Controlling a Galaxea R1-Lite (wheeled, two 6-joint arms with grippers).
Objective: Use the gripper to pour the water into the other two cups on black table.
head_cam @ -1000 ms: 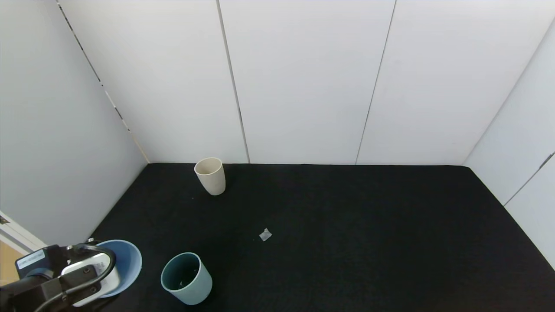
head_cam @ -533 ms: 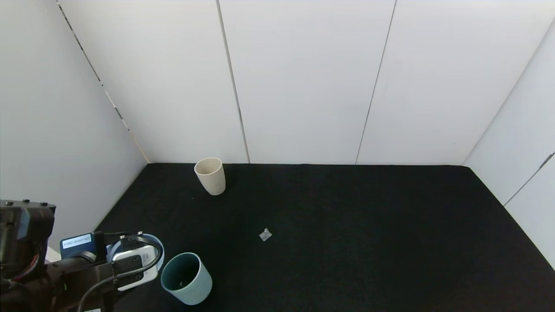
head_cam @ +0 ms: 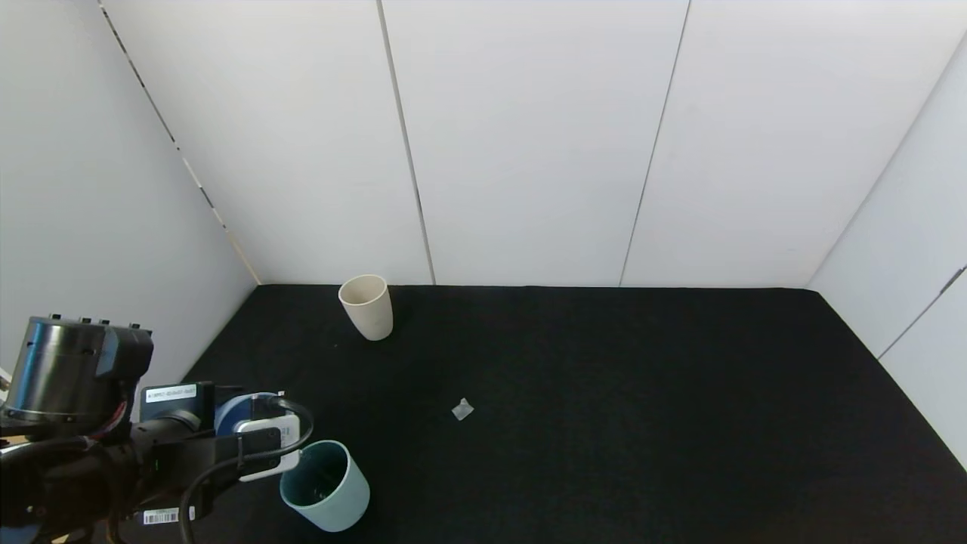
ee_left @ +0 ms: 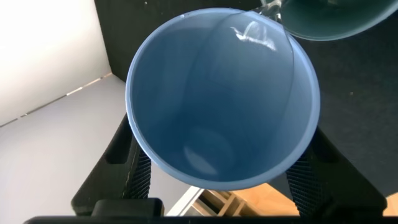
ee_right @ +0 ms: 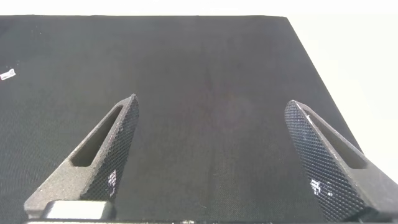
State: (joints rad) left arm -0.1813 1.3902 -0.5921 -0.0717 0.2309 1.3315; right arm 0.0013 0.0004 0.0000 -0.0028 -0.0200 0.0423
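My left gripper (head_cam: 261, 446) at the near left of the black table (head_cam: 604, 423) is shut on a light blue tumbler (head_cam: 229, 408), tipped toward the wide pale teal cup (head_cam: 325, 483). In the left wrist view the fingers (ee_left: 134, 177) clamp the blue tumbler (ee_left: 211, 93) on both sides. Its lip nearly meets the teal cup's rim (ee_left: 329, 22), and clear water (ee_left: 252, 34) glints at the lip. The slim beige cup (head_cam: 367, 306) stands upright at the far left near the wall. My right gripper (ee_right: 214, 143) is open and empty over bare table, outside the head view.
A small clear scrap (head_cam: 462, 409) lies mid-table; it also shows in the right wrist view (ee_right: 7, 74). White walls close the table at the back and both sides. The table's right edge (ee_right: 311, 62) shows in the right wrist view.
My left arm has moved right, toward the teal cup, with the light blue tumbler in it. The tumbler's mouth now reaches the teal cup's rim. Both cups on the table stayed put.
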